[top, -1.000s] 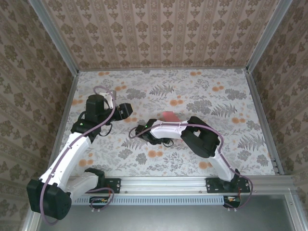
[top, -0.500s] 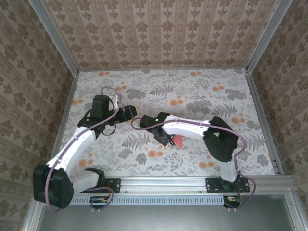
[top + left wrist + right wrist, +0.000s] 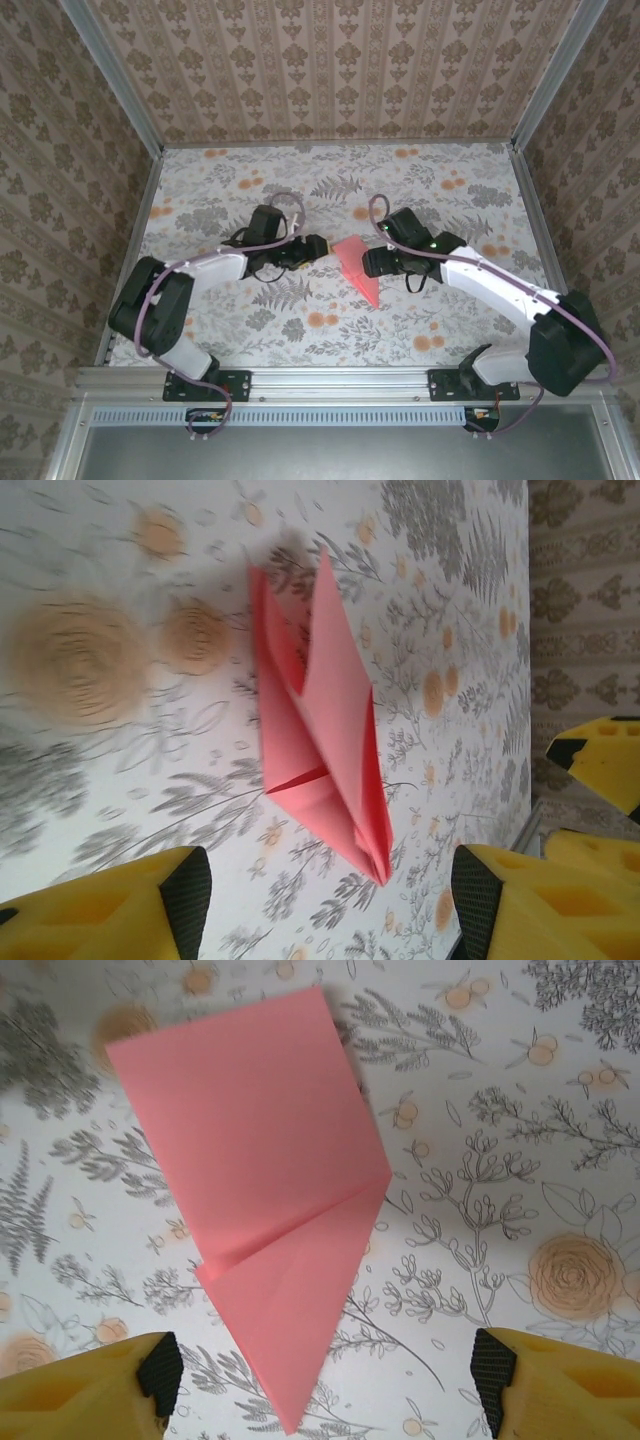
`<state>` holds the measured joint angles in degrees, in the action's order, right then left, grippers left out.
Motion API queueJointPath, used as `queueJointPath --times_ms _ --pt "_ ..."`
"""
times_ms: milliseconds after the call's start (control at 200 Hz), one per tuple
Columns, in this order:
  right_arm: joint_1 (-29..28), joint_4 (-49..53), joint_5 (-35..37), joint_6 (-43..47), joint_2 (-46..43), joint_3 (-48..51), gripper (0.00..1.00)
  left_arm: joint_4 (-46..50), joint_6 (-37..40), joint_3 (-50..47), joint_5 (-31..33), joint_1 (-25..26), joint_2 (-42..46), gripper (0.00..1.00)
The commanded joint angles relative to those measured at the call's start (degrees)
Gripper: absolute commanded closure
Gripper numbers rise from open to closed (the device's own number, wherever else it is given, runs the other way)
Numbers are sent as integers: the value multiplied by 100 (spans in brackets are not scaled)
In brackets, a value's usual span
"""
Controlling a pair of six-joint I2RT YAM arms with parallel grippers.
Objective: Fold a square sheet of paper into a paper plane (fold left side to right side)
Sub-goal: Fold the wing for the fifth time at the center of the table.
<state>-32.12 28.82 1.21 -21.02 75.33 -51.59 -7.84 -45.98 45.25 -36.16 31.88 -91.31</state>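
The square sheet of paper is folded into a salmon-pink pointed paper plane (image 3: pixel 358 272) lying on the flowered tablecloth at mid-table, its tip toward the near edge. My left gripper (image 3: pixel 320 247) sits just left of it, open; the plane (image 3: pixel 320 730) lies ahead of my left gripper (image 3: pixel 330 905), its tip clear of the yellow fingers (image 3: pixel 100 910). My right gripper (image 3: pixel 368 262) is at the plane's right edge, open. The folded plane (image 3: pixel 250 1180) lies with raised folds and a diagonal crease, its tip outside my right gripper (image 3: pixel 325 1380), clear of the pads (image 3: pixel 495 1370).
The flowered tablecloth (image 3: pixel 450 200) has free room on all sides of the plane. Patterned walls close off the back and both sides. A metal rail (image 3: pixel 340 380) carries both arm bases along the near edge. Yellow parts, apparently the other gripper (image 3: pixel 600 765), stand at the right in the left wrist view.
My right gripper opened and let go of the paper, and its arm swung from the left over to the paper's right. My left arm reached in to the paper's left side.
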Motion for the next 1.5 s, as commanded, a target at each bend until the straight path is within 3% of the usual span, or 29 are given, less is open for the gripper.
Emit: queueJointPath --times_ms 0,125,395,615,790,960,1120,1265,1495 --pt "274 -861 -620 -340 -416 455 15 -482 -206 481 -132 213 -402 33" --pt "662 -1359 -930 -595 -816 992 1 -634 -295 786 -167 361 -974 35" --pt "1268 -1698 -1509 -726 -1248 1471 0 -149 95 1405 -110 423 -1632 44" --pt "1554 -2082 -1730 -988 -1242 1716 0 67 375 1535 -110 409 -1675 81" --pt "1735 -2563 -2028 -1074 -1143 1884 0 -10 576 1401 -121 290 -1580 95" --pt "1770 -3029 -1761 -1034 -1119 1980 0 -212 868 1261 -430 163 -1448 98" --pt "1770 -3006 -2003 -637 -898 1642 0 -285 1217 1188 -753 78 -1392 100" --pt "1793 -2679 -2591 -423 -336 1128 0 -439 1410 1046 -1020 4 -1330 100" --pt "2086 -3232 -3784 -321 703 884 12 -415 1795 864 -1334 -32 -1233 100"
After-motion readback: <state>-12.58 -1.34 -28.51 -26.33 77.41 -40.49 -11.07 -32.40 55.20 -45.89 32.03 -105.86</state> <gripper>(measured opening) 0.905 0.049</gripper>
